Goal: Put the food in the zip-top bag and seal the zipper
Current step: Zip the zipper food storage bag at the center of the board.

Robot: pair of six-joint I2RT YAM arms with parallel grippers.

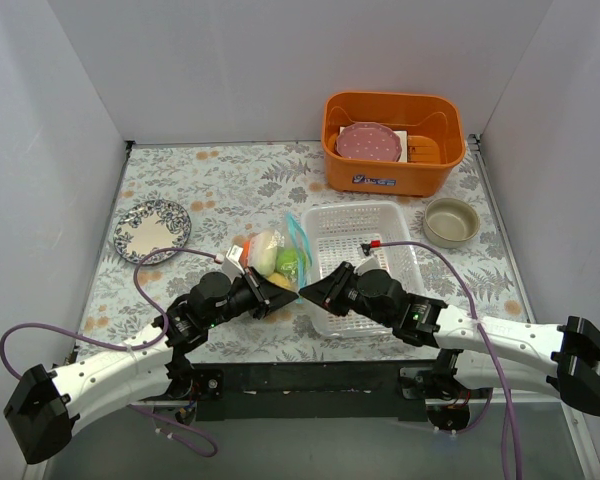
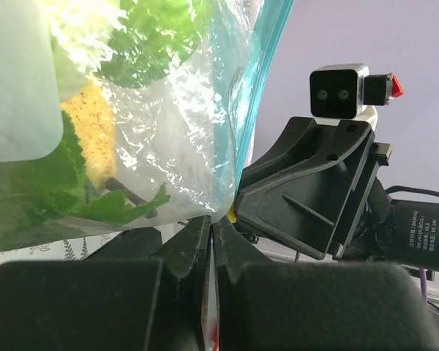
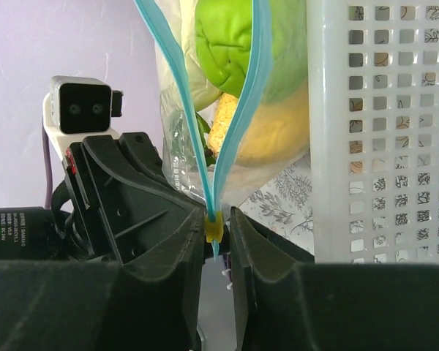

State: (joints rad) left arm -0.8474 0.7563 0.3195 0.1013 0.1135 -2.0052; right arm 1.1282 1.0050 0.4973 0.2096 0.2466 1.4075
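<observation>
The left gripper (image 2: 209,238) is clamped on the near corner of the zip-top bag (image 2: 172,139). The right gripper (image 3: 216,232) is closing on the zipper (image 3: 238,124) at its yellow slider (image 3: 214,228). The food (image 3: 227,36) sits inside the bag, at nine o'clock of the perforated tray (image 3: 380,146). The strips gape toward twelve, so anchor the left and draw the right straight along the strip.

Looks like a robot test booth in a lab, not a home kitchen. Closed in on three sides by plain pale panels (image 1: 280,60). Laid with a leaf-print cover over the surface (image 1: 230,175). Fitted with a left arm (image 1: 110,372) and a right arm (image 1: 500,338) bolted to a black rail (image 1: 310,378) at the near edge, trailing purple cables (image 1: 137,283), each carrying a small wrist camera (image 2: 339,91).
</observation>
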